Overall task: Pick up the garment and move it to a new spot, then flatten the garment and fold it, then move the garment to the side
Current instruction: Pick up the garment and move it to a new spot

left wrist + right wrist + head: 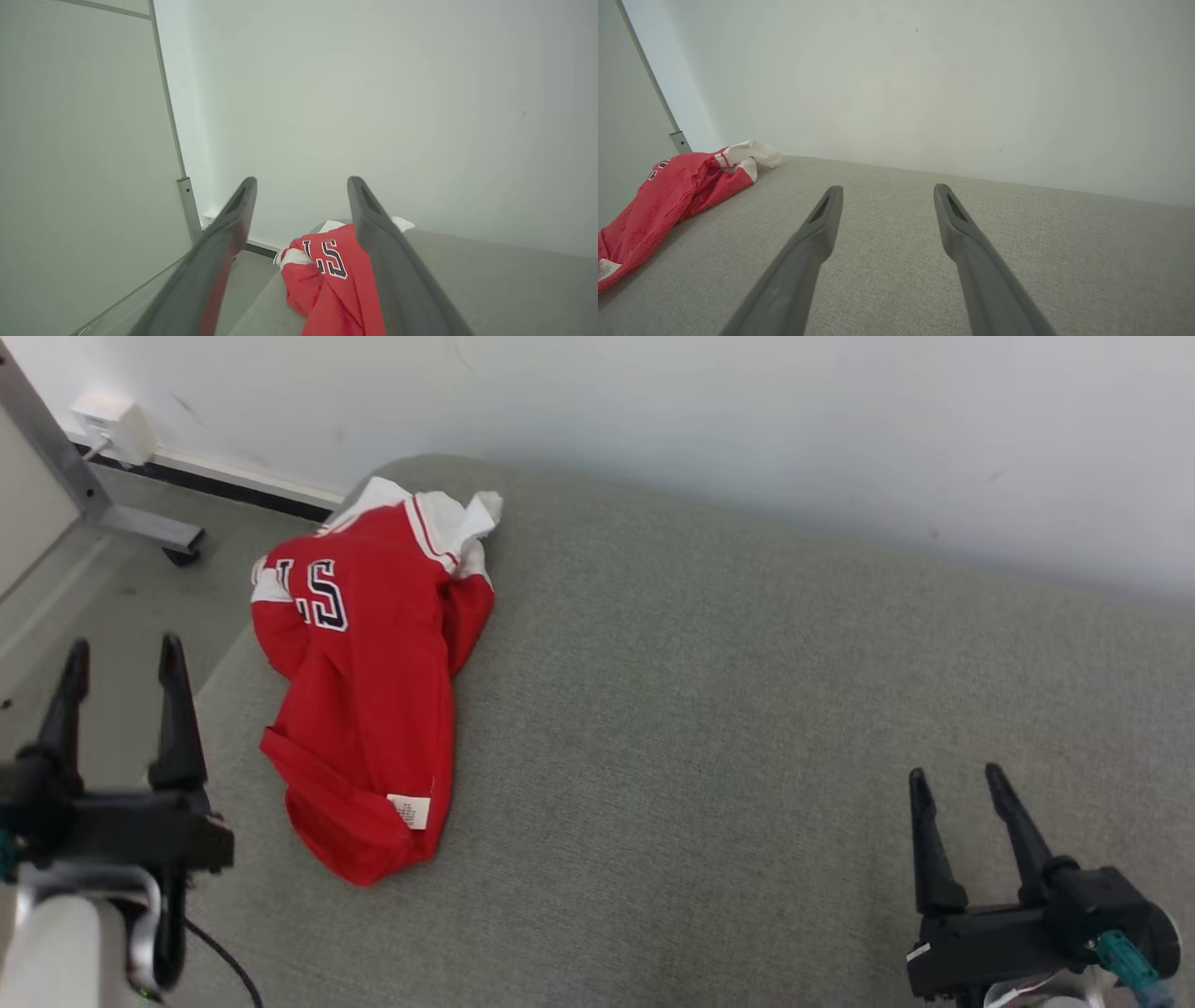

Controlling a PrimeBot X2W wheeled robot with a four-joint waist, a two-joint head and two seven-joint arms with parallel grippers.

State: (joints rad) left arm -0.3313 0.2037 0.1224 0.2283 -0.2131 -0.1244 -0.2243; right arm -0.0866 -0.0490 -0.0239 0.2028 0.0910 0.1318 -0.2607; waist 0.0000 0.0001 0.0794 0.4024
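The garment (369, 681) is a red jersey with white trim and dark letters, lying crumpled near the left end of a grey cushioned surface (728, 728). A white label shows at its near hem. My left gripper (124, 656) is open, off the surface's left edge and beside the garment's near half, nothing between its fingers. My right gripper (957, 777) is open too, over the near right of the surface, far from the garment. The garment (334, 280) lies ahead of the left gripper (302, 183) in the left wrist view. In the right wrist view the garment (668, 196) sits far left of the right gripper (887, 188).
A white wall (747, 420) runs along the far edge of the surface. On the left are floor (103, 607), a grey metal frame leg (103, 509) with a caster, and a white wall box (110, 425). A pale panel (79, 163) stands to the left.
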